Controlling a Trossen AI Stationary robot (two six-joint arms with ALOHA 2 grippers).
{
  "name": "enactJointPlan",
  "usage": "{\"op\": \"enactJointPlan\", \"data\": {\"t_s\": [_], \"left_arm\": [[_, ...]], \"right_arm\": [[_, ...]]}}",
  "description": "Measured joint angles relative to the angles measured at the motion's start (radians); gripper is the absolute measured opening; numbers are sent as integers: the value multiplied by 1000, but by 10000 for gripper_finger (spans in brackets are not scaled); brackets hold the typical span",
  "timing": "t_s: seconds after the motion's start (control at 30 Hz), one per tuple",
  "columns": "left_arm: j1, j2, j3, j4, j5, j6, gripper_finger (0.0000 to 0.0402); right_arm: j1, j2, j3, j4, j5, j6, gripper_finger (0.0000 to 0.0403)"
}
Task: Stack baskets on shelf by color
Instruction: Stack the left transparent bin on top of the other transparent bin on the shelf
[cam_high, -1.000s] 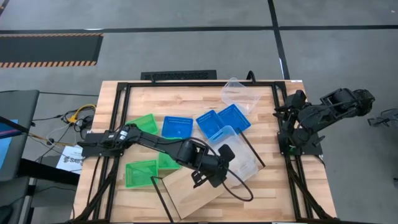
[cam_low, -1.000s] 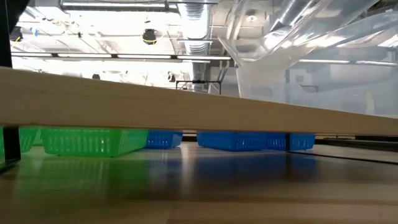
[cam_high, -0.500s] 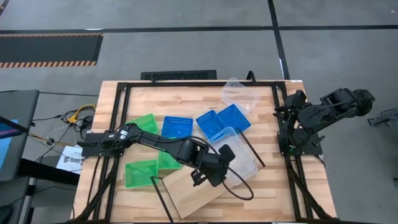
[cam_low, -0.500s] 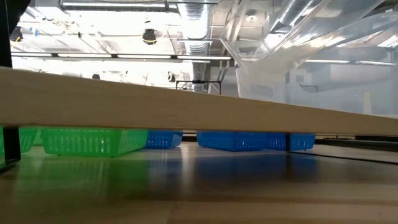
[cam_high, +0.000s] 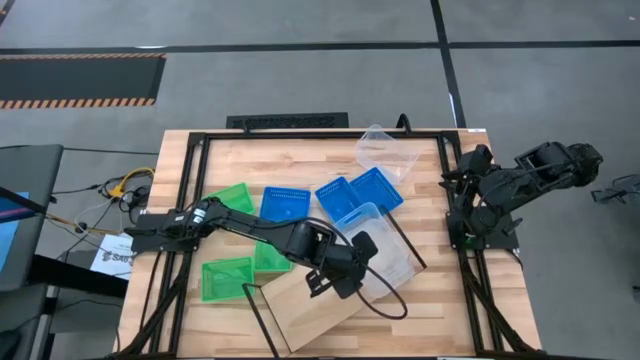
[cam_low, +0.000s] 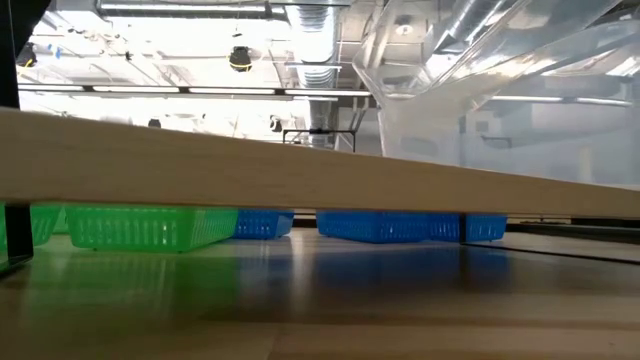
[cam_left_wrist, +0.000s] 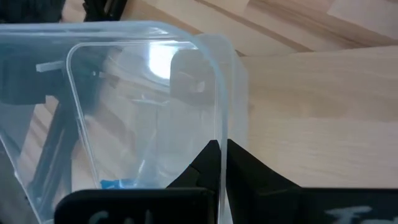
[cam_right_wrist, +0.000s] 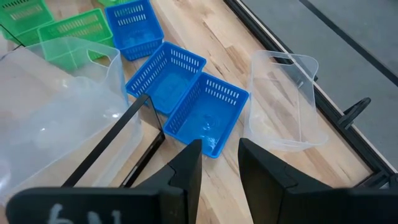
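Note:
My left gripper (cam_high: 348, 263) (cam_left_wrist: 221, 148) is shut on a clear basket (cam_high: 378, 248) over the right end of the light-wood shelf (cam_high: 312, 305), which lies slantwise near the table's front. In the low view the clear basket (cam_low: 480, 90) stands tilted above the shelf plank (cam_low: 300, 170). Green baskets (cam_high: 228, 278) (cam_high: 233, 199) rest on the table at the left, blue baskets (cam_high: 285, 203) (cam_high: 358, 193) at the middle. A second clear basket (cam_high: 385, 150) lies at the far right. My right gripper (cam_right_wrist: 219, 163) is open and empty at the table's right edge. My left gripper pinches the clear basket's side wall at its rim (cam_left_wrist: 219, 134), one finger (cam_left_wrist: 199, 167) inside the basket and one finger (cam_left_wrist: 249, 169) outside. The basket sits tilted; I cannot tell whether its underside rests on the shelf.
The shelf's black wire frames (cam_high: 262, 318) (cam_high: 403, 240) stick out at both its ends. A black cable loops (cam_high: 385, 305) over the plank. Black rails (cam_high: 190, 200) run along the table's left and right sides. My right arm (cam_high: 500, 190) stands folded at the right edge.

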Motion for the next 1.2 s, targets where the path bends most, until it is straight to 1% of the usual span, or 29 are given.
{"op": "enactJointPlan", "data": {"t_s": [0.13,0.27,0.47,0.6,0.7,0.87,0.93,1.07,1.2], "left_arm": [[3,34,-3,-10,-21,18,0],[0,38,-2,0,-60,27,0],[1,38,-1,-15,-46,33,0],[1,38,-1,-21,-77,44,6],[1,38,-1,-20,-82,62,23],[-2,38,-1,-33,-78,62,66],[-6,38,-1,-28,-92,61,84],[-10,38,-1,-9,-161,61,109],[-23,37,4,-15,-267,63,117]], "right_arm": [[0,0,0,3,0,0,127],[0,0,0,4,-1,0,127],[0,0,0,4,-2,0,127],[0,0,0,4,-2,0,127],[0,0,0,4,-3,0,127],[0,0,0,4,-6,0,127],[0,0,0,4,-7,0,127],[0,0,0,4,-7,0,127],[0,0,0,4,-7,-1,127]]}}
